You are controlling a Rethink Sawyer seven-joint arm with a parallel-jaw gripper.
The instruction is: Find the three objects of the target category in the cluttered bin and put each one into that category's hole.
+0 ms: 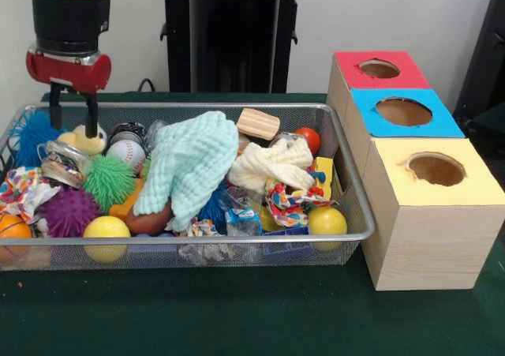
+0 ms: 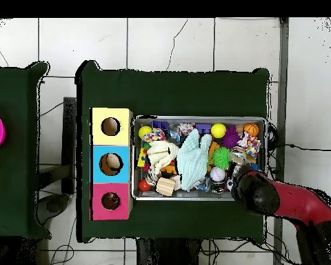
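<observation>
1. Gripper (image 1: 73,110) is hanging over the far corner of the wire bin (image 1: 189,239), fingers parted, nothing between them.
2. Fingertips are reaching just above a pale yellow toy (image 1: 88,141) beside the baseball (image 1: 126,152).
3. Mint cloth (image 1: 189,165) is lying across the clutter mid-bin.
4. Red (image 1: 380,69), blue (image 1: 404,111) and yellow (image 1: 435,169) hole boxes are standing beside the bin.

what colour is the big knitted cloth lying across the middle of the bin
Pale mint green. The big knitted cloth draped over the toys in the wire mesh bin shows best in the front view.
</observation>
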